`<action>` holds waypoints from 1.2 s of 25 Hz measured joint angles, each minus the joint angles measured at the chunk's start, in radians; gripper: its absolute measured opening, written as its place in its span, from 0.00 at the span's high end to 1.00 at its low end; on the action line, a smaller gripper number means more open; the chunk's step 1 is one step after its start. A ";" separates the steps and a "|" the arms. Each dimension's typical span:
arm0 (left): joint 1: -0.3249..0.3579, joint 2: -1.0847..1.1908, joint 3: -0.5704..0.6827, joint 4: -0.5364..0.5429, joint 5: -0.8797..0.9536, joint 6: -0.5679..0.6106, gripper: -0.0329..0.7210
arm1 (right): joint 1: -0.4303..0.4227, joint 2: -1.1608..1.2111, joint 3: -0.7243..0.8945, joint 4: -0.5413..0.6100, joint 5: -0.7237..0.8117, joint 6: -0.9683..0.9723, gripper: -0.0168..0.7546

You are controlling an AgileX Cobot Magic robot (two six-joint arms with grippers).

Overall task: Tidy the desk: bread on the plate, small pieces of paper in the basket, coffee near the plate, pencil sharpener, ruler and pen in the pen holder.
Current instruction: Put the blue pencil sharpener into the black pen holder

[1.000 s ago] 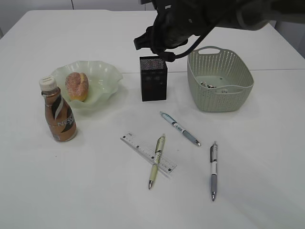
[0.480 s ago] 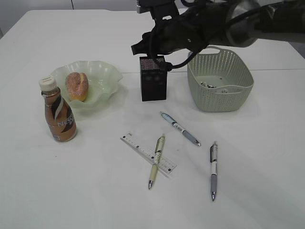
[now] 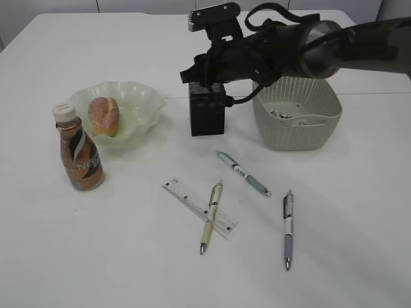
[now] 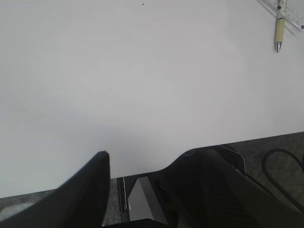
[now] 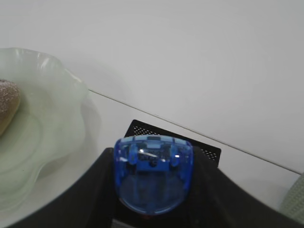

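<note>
Pencil sharpener, a translucent blue plastic dome (image 5: pixel 153 173), clamped between the dark jaws of the right end effector (image 3: pixel 207 76), poised directly above the open top of the small black metal-mesh square pen holder (image 3: pixel 207 114) at the far centre of the white table (image 3: pixel 96 256). Sharpener's rounded end pointing down toward the holder's mouth, long axis roughly vertical; probably only a short drop and a release needed. Left end effector (image 4: pixel 135 173) parted and holding nothing, idle over bare table at the near edge. Clear plastic ruler (image 3: pixel 199 205) and three pens lying loose nearer, well apart from the holder.
</note>
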 joint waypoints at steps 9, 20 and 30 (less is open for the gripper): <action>0.000 0.000 0.000 0.006 0.000 0.000 0.36 | 0.000 0.019 -0.001 -0.009 -0.045 0.000 0.54; 0.000 0.000 0.000 0.008 0.000 0.000 0.37 | 0.000 0.037 -0.003 -0.012 -0.062 0.000 0.54; 0.000 0.000 0.000 0.008 0.000 0.000 0.36 | -0.001 0.051 -0.003 -0.047 -0.090 0.000 0.54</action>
